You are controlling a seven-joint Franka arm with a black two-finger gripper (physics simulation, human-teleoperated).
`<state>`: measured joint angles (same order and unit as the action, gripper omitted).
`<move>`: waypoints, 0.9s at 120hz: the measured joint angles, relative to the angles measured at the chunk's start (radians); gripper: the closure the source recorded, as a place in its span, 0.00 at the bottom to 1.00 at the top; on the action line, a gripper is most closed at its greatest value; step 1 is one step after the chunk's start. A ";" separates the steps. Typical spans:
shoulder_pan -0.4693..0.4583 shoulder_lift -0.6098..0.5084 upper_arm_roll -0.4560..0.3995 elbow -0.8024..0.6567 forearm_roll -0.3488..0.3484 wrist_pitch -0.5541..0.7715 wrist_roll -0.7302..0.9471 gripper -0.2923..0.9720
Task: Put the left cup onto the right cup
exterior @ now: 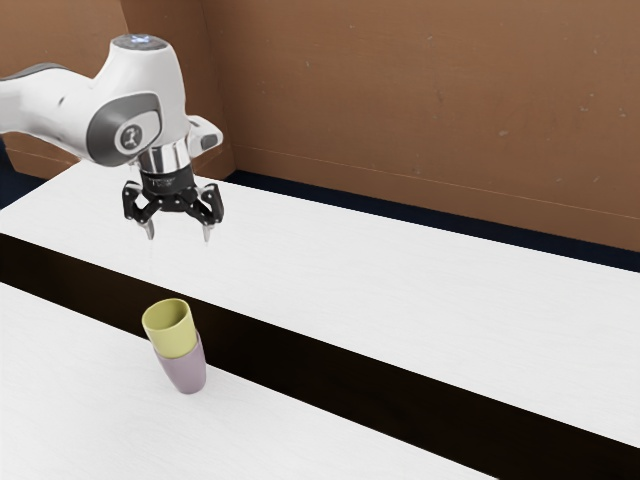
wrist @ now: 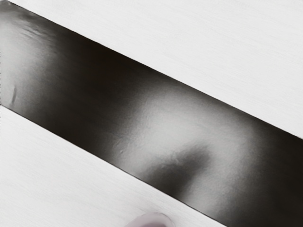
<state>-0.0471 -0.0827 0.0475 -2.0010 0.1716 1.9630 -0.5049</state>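
A yellow-green cup (exterior: pixel 168 327) sits nested in the mouth of a mauve cup (exterior: pixel 183 370) on the near white part of the table (exterior: pixel 60 400), and the pair leans toward the exterior view's left. My gripper (exterior: pixel 178 232) hangs open well above them, over the dark stripe, with nothing between its fingers. In the wrist view a mauve sliver of the lower cup (wrist: pixel 151 220) peeks in just under my hand.
A glossy black stripe (exterior: pixel 330 365) runs diagonally across the white table and also shows as the black stripe (wrist: pixel 142 118) below the hand. A brown wall (exterior: pixel 420 90) stands behind the table's far edge.
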 joint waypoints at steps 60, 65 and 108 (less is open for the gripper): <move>0.001 0.065 0.026 0.174 0.014 -0.007 0.209 0.23; 0.001 0.071 0.029 0.192 0.014 -0.010 0.223 0.23; 0.018 0.121 0.029 0.343 0.002 -0.084 0.313 0.23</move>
<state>-0.0295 0.0383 0.0768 -1.6576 0.1739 1.8787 -0.1924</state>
